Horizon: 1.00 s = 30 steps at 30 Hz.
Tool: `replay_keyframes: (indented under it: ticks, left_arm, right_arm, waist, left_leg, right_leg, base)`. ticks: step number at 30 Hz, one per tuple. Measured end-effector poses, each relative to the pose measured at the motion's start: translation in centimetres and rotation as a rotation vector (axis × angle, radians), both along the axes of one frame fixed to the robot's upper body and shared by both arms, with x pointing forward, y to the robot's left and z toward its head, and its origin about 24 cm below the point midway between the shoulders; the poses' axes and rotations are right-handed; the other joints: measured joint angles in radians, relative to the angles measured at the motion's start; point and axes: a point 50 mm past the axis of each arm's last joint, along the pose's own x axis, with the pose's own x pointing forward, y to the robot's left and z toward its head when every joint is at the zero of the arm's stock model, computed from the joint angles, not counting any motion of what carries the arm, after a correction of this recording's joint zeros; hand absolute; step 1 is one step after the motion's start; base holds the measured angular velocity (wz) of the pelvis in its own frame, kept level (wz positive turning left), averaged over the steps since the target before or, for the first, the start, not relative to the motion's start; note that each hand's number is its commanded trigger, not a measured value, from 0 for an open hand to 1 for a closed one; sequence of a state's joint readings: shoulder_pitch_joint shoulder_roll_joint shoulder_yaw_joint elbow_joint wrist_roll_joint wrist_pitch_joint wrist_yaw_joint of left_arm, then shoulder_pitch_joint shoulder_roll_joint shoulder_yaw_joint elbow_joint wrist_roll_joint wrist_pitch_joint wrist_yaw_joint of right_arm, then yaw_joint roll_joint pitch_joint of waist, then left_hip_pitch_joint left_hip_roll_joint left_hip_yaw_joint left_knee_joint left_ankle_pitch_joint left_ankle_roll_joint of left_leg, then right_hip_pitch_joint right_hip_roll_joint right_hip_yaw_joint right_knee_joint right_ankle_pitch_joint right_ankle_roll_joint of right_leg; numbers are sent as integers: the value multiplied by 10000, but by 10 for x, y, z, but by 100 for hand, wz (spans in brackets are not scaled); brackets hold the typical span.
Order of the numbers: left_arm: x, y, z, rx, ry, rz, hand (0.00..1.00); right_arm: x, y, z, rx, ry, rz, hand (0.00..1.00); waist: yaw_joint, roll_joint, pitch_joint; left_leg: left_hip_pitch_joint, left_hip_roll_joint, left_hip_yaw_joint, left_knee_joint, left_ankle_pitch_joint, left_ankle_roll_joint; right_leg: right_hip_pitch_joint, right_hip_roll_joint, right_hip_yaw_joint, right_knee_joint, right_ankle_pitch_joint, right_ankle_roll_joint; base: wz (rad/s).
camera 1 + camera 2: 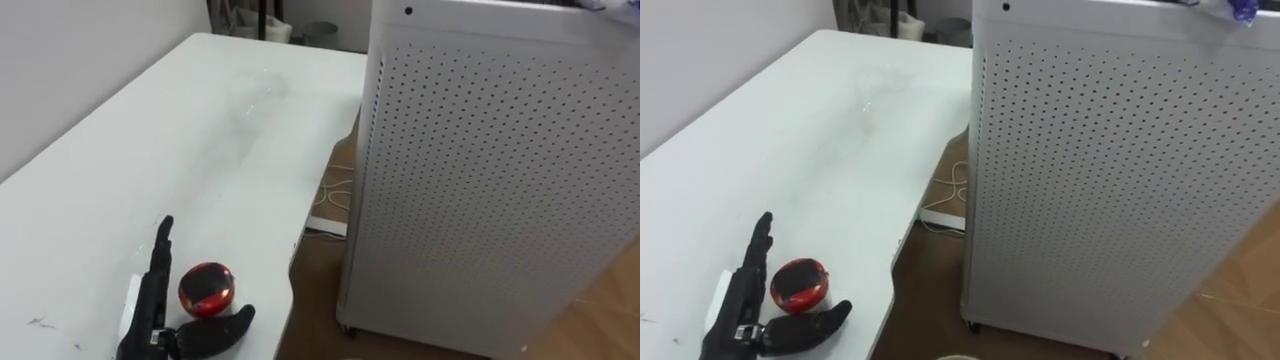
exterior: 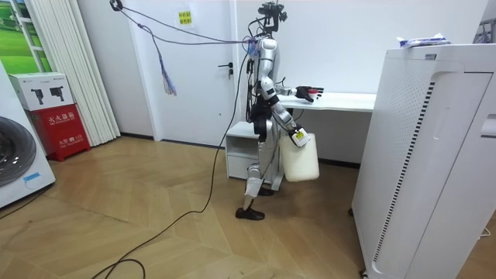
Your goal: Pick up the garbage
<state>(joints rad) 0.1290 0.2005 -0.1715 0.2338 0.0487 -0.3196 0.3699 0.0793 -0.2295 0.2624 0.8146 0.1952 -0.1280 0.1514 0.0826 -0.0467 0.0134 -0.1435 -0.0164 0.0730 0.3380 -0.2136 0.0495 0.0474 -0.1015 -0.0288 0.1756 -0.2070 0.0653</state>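
- The robot stands at the near end of a white table (image 1: 200, 130), facing it, with a tall white perforated cabinet (image 1: 500, 180) across a narrow gap on its right.
- The left hand (image 1: 148, 310) is held up over the tabletop near the front edge. Its fingers (image 1: 163, 240) are straight and point away from the robot, and the thumb (image 1: 218, 328) is spread out to the right.
- The garbage, a small round red thing (image 1: 206, 288) with dark marks, sits in the open crook of that hand. The fingers run just along its left side and the thumb lies just under it.
- Nothing is curled round the red thing. Whether the fingers or the thumb touch it cannot be told.
- In the room view the right hand (image 2: 298, 138) hangs low beside the robot's hip, below the table's edge, with a white container (image 2: 301, 161) hanging from it. Its fingers are too small there to tell how they are set.
- A pale cable (image 1: 335, 190) lies on the floor between table and cabinet.
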Motion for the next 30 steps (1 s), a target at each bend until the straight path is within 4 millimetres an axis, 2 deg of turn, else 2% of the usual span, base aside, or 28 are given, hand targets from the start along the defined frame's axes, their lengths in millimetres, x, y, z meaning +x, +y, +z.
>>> replay_keyframes:
  ticks: [2, 3, 4, 5, 8, 15, 30]
  left_arm:
    - [-2, 3, -2, 93, 104, 176, 98]
    - [-2, 6, -2, 90, 172, 236, 100]
    - [-2, 7, -2, 76, 185, 283, 100]
    - [-2, 8, -2, -31, 188, 314, 100]
    - [-3, 7, -9, -188, 466, 455, 100]
    - [-3, 12, -12, -278, 590, 846, 100]
    - [-4, 14, -14, -290, 686, 907, 100]
  right_arm:
    - [0, 1, 0, 0, -9, 142, 100]
    - [2, 3, 2, 30, -149, 180, 100]
    - [3, 3, 3, 33, -212, 198, 100]
    - [2, 3, 5, 52, -301, 210, 100]
    - [1, 5, 4, 164, -266, 276, 100]
    - [-5, 4, 2, 176, -85, 377, 100]
    - [-1, 11, 5, 295, -301, 634, 100]
  waist:
    - [198, 23, 14]
    - [251, 40, 28]
    - [249, 81, 38]
    - [256, 135, 1]
    - [226, 166, 4]
    - [190, 128, -8]
    - [184, 128, -17]
  left_leg:
    - [126, 6, 25, -3, 12, 22]
    - [289, -1, -44, -41, 11, 21]
    - [402, 4, -121, -97, 7, 18]
    - [622, 19, -169, -326, 24, -10]
    - [1042, 25, -125, -738, 117, -95]
    - [1206, 44, -137, -865, 132, -120]
    - [1327, 38, -71, -1011, 132, -119]
  right_leg:
    - [-74, -4, -607, -91, 94, 62]
    - [-134, 63, -890, -270, 209, -13]
    - [-130, 122, -974, -316, 289, -46]
    - [-36, 147, -1134, -224, 390, -64]
    - [153, 170, -1235, -217, 389, -73]
    - [188, 167, -1681, -35, 389, -101]
    - [186, 158, -1784, -44, 389, -100]
  base:
    - [-17]
    - [-35]
    - [-23]
    - [-10]
    - [-8]
    - [-2]
    - [-1]
